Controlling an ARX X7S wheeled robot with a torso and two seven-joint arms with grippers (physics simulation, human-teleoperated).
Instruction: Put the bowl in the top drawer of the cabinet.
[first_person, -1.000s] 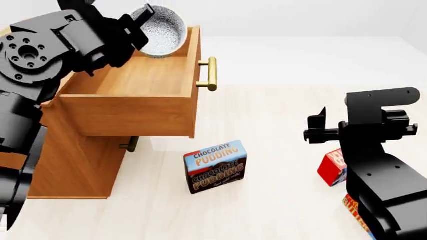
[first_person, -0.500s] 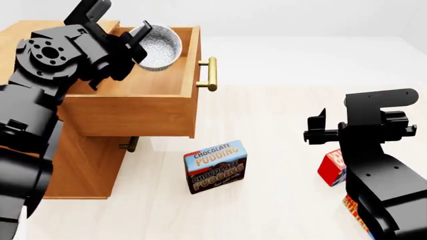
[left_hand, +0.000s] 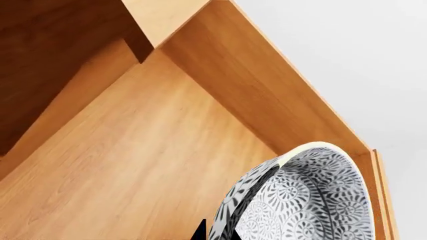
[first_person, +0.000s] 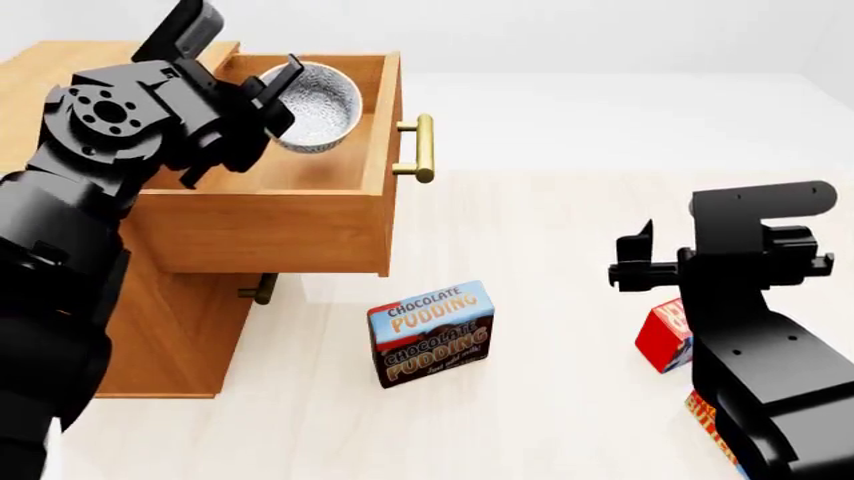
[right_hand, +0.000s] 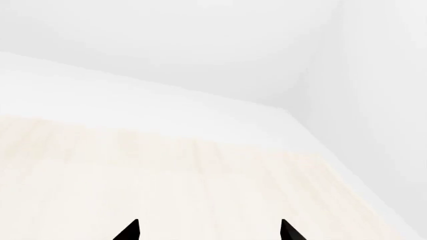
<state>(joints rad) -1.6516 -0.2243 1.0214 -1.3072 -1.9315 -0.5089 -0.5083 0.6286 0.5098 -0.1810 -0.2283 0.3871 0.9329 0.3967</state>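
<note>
While the left claw grips the bowl over the top drawer, the right claw hangs released.

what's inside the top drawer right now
Only the bowl, tilted and held by the left tool over the top drawer near its handle end. The visible floor is bare wood; the arm hides the rest.

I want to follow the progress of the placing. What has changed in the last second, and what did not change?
The left gripper has carried the bowl downward, from above the rim of the open top drawer to inside it. It still holds the bowl, tilted. The right gripper, the pudding box, the red box and the cabinet did not move.
</note>
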